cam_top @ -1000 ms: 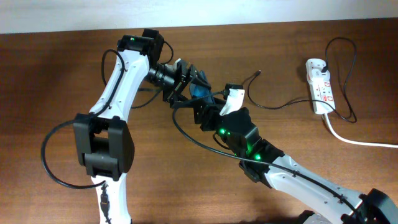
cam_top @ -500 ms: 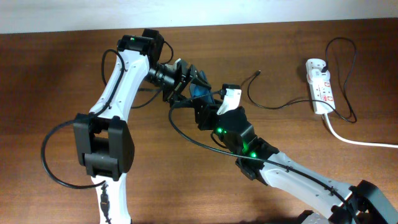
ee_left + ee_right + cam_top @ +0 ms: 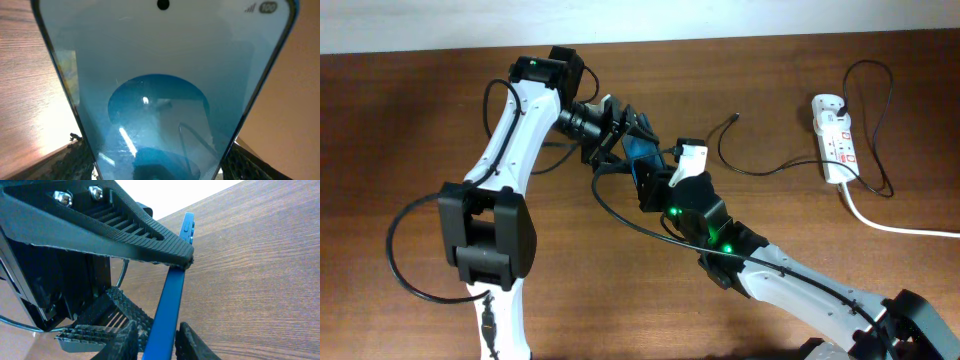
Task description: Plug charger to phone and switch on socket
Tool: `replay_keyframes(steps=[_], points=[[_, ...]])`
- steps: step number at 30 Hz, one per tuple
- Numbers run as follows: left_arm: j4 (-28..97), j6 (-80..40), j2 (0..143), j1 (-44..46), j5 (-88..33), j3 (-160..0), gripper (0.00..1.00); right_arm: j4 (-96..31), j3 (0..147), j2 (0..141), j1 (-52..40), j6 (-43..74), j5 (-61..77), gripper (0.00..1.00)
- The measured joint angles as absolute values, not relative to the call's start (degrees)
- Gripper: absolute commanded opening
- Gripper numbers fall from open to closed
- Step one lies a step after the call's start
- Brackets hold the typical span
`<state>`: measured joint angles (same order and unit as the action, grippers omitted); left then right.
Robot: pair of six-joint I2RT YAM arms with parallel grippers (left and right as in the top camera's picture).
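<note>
The phone (image 3: 642, 158) is held edge-up above the middle of the table (image 3: 410, 120), between the two arms. The left gripper (image 3: 618, 135) pinches it across its width, with a ribbed finger (image 3: 150, 235) on its upper edge. The right gripper (image 3: 159, 341) has its jaws close beside either face; whether they press cannot be told. The charger (image 3: 752, 170) lies on the wood nearby. The socket (image 3: 835, 138) sits well apart at the right.
</note>
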<state>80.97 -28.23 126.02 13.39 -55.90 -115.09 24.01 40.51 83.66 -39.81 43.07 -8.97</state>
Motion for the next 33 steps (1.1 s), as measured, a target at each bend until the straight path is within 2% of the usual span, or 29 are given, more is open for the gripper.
replay_keyframes(steps=[5,9,16,20,26,31,33], points=[[81.0,-28.3,126.0,13.4,-55.8,-115.1,0.60,24.0,40.5,83.7,-39.8,43.1,-9.0,0.21],[81.0,-28.2,126.0,13.4,-55.7,-115.1,0.61,23.7,40.5,83.7,-39.8,43.2,-9.2,0.15],[81.0,-28.2,126.0,13.4,-55.7,-115.1,0.64,23.4,40.5,83.7,-39.8,43.3,-9.6,0.14],[81.0,-28.2,126.0,13.4,-55.7,-115.1,0.72,23.4,40.5,83.7,-39.8,43.3,-9.6,0.14],[81.1,-28.1,126.0,13.4,-55.7,-115.1,0.99,23.8,40.5,83.7,-39.8,43.3,-10.0,0.13],[81.0,-28.1,126.0,13.0,-56.3,-115.1,0.99,25.6,40.5,83.8,-39.8,43.2,-9.8,0.13],[80.7,-27.8,126.0,11.0,-57.1,-115.1,0.99,25.3,40.5,83.8,-39.3,43.3,-9.8,0.09]])
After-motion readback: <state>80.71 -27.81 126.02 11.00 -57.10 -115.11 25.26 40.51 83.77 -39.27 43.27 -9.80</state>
